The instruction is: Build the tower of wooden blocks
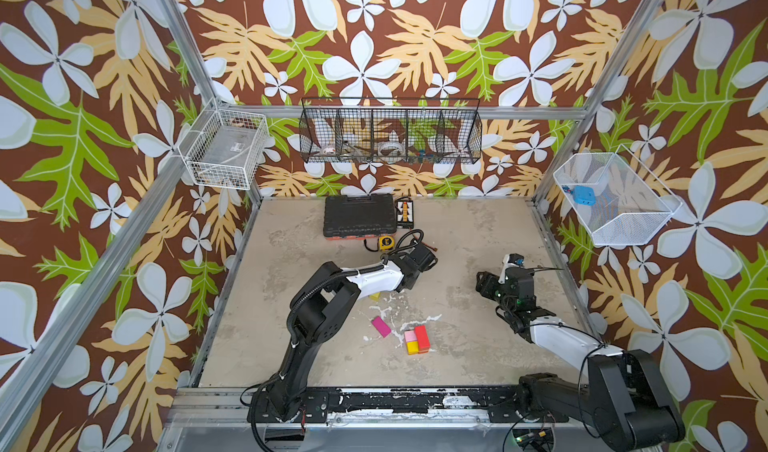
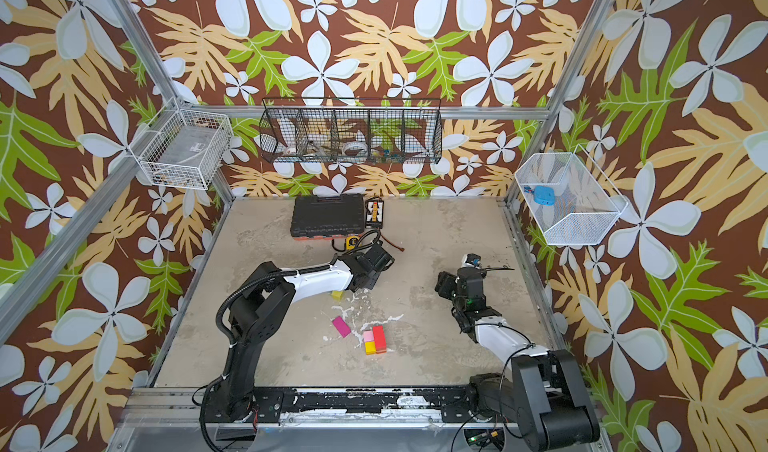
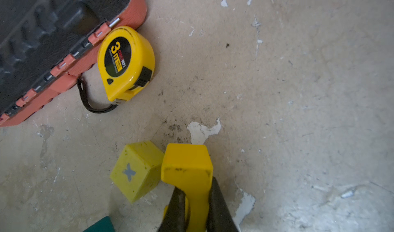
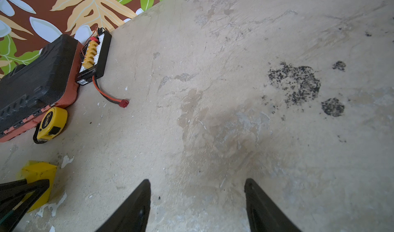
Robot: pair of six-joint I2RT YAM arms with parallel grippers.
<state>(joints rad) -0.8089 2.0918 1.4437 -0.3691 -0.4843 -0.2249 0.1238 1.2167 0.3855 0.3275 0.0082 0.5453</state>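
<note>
Pickup, by the look of it: left pincer (image 3: pixel 196 190) clamped on a yellow block (image 3: pixel 186 158) near the tape measure (image 3: pixel 125 62).
Next, I'd say: lift clear of the yellow cube (image 3: pixel 136 171) just beside it, then carry just a short way to the right, still near the tape measure. Right pincer (image 4: pixel 197 199) stands apart, empty. Left wrist view shows the grip, which the arm hides in both top views; those show the tower.

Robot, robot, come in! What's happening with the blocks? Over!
Left gripper shut on yellow block. Right gripper open, empty. Tower barely started. Yellow cube crowds the grip.

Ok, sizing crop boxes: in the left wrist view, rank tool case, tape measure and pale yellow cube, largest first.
tool case, though cropped
tape measure
pale yellow cube: nearly matches it, and nearer, so unsure
</note>
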